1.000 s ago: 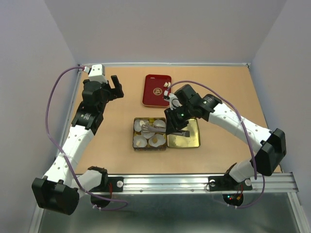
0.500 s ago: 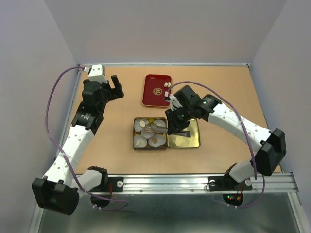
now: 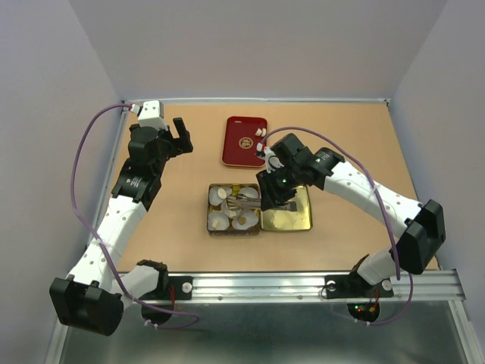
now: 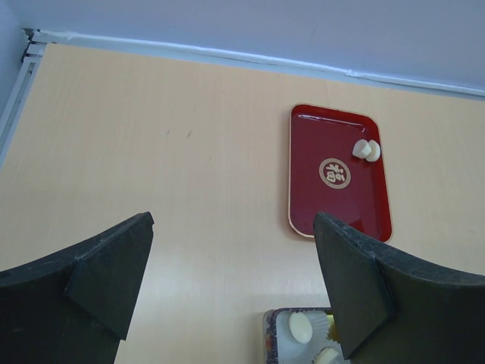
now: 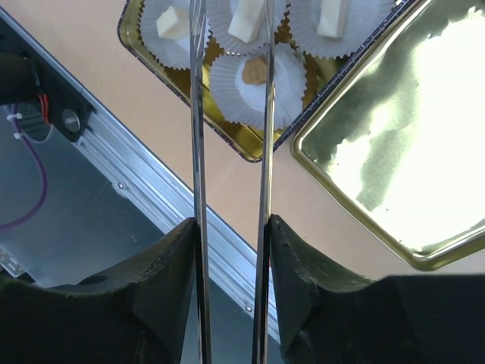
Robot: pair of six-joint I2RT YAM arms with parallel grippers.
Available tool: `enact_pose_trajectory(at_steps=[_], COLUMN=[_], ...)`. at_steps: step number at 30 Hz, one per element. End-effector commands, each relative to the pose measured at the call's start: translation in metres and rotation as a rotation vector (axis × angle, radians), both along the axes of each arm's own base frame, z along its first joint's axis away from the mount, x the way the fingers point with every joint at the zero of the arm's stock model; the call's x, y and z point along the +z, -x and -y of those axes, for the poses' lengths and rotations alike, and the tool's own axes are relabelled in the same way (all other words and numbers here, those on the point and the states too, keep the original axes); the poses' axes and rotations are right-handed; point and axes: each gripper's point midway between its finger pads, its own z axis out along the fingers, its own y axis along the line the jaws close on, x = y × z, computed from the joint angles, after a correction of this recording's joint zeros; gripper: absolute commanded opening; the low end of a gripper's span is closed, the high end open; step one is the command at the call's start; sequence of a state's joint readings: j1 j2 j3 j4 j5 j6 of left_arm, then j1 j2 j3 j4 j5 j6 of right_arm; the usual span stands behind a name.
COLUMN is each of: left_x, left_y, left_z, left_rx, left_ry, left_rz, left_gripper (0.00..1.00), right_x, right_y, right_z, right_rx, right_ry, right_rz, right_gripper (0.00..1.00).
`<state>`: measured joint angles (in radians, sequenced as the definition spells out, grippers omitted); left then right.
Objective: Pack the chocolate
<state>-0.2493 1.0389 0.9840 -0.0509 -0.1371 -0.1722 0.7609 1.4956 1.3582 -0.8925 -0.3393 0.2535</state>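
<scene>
Right gripper (image 5: 231,243) pinches long, thin, shiny metal tweezers (image 5: 198,136) from both sides. The two tweezer arms sit a little apart and reach out over a small tin (image 3: 209,220). White crinkly paper cups (image 5: 292,95) fill the tin. The chocolate (image 5: 245,21) lies inside them: cream blocks and one flat brown piece. A shiny gold lid (image 5: 394,152) lies just beside the tin. Two more cream pieces sit on a smooth red tray (image 4: 333,205) farther back. Left gripper (image 4: 231,227) hangs wide open over the tan table (image 4: 151,136), well away from the tin, and holds nothing.
</scene>
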Motion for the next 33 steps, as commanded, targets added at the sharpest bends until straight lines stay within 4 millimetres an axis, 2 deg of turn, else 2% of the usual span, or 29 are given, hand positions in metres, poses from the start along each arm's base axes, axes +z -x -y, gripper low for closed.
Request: enact_pose_trajectory(at_steps=[1, 5, 11, 12, 14, 15, 17, 18, 21, 26, 33], left_x=[0.032, 0.032, 0.034, 0.035, 0.035, 0.035, 0.035, 0.036, 0.038, 0.038, 0.039], left_y=[0.000, 0.000, 0.001, 0.002, 0.002, 0.002, 0.002, 0.003, 0.004, 0.005, 0.006], left_z=[-0.001, -0.001, -0.002, -0.001, -0.001, -0.001, 0.000, -0.001, -0.001, -0.001, -0.002], left_rx=[0.008, 0.008, 0.008, 0.005, 0.004, 0.003, 0.001, 0.002, 0.004, 0.006, 0.008], left_ry=[0.001, 0.001, 0.003, 0.006, 0.006, 0.006, 0.008, 0.009, 0.009, 0.005, 0.001], left_rz=[0.079, 0.079, 0.085, 0.088, 0.089, 0.088, 0.089, 0.092, 0.095, 0.098, 0.100], left_gripper=[0.99, 0.99, 0.99, 0.99, 0.99, 0.99, 0.99, 0.99, 0.99, 0.99, 0.99], right_x=[0.005, 0.022, 0.057, 0.056, 0.065, 0.060, 0.068, 0.065, 0.075, 0.057, 0.024], right_y=[-0.007, -0.021, -0.060, -0.070, -0.085, -0.092, -0.110, -0.118, -0.151, -0.197, -0.238], right_z=[-0.005, -0.009, -0.013, -0.011, -0.014, -0.014, -0.012, -0.012, -0.002, 0.012, 0.026], right_rx=[0.003, -0.033, -0.143, -0.167, -0.187, -0.197, -0.228, -0.238, -0.322, -0.435, -0.535], right_ry=[-0.012, -0.036, -0.053, -0.033, -0.044, -0.023, -0.012, 0.005, 0.035, 0.120, 0.188], right_rz=[0.040, 0.106, 0.272, 0.291, 0.328, 0.336, 0.382, 0.390, 0.461, 0.482, 0.459], right_gripper=[0.47, 0.44, 0.43, 0.43, 0.43, 0.43, 0.43, 0.43, 0.43, 0.43, 0.44])
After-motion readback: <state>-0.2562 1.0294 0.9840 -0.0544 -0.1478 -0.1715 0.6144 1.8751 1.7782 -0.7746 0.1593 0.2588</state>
